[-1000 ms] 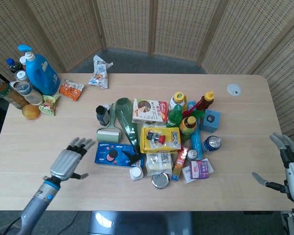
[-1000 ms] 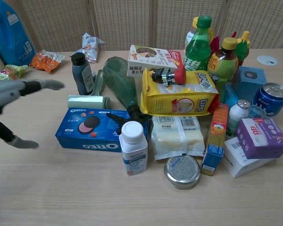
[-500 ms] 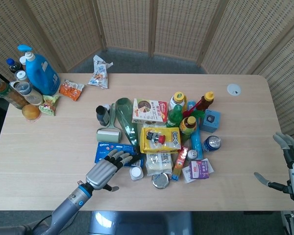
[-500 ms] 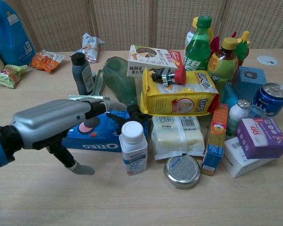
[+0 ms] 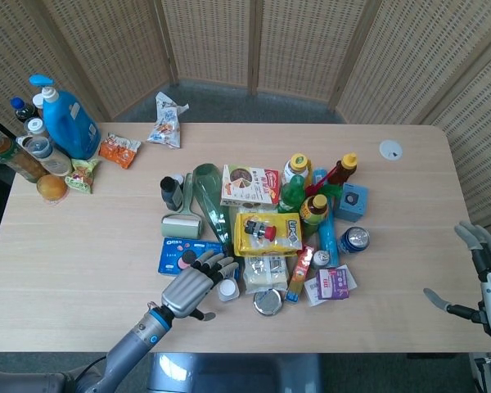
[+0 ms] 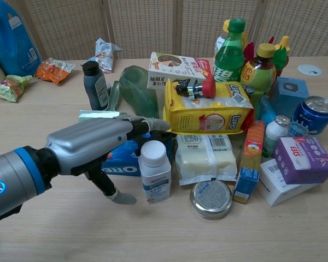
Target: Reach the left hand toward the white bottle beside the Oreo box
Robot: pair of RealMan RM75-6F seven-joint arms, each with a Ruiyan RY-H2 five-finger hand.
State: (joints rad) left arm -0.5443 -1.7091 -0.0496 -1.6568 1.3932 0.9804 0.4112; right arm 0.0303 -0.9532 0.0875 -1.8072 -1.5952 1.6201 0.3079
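Observation:
The white bottle (image 6: 154,171) stands upright at the front of the clutter, its cap (image 5: 227,289) showing in the head view. The blue Oreo box (image 5: 176,255) lies just left of it, partly hidden in the chest view (image 6: 126,164) by my arm. My left hand (image 5: 195,282) hovers over the box's right end with fingers spread, holding nothing; in the chest view this left hand (image 6: 101,143) reaches above and left of the bottle, thumb low beside the bottle's base. My right hand (image 5: 483,282) stays open at the table's right edge.
A dense pile lies right of the bottle: a white packet (image 6: 206,157), a round tin (image 6: 210,198), a yellow bag (image 6: 208,107), drink bottles (image 6: 229,49) and a blue can (image 6: 312,113). A dark small bottle (image 6: 94,85) and a blue detergent jug (image 5: 68,120) stand to the left.
My left hand has swung rightward from the open table over the Oreo box and now sits close to the white bottle. The right hand has barely moved.

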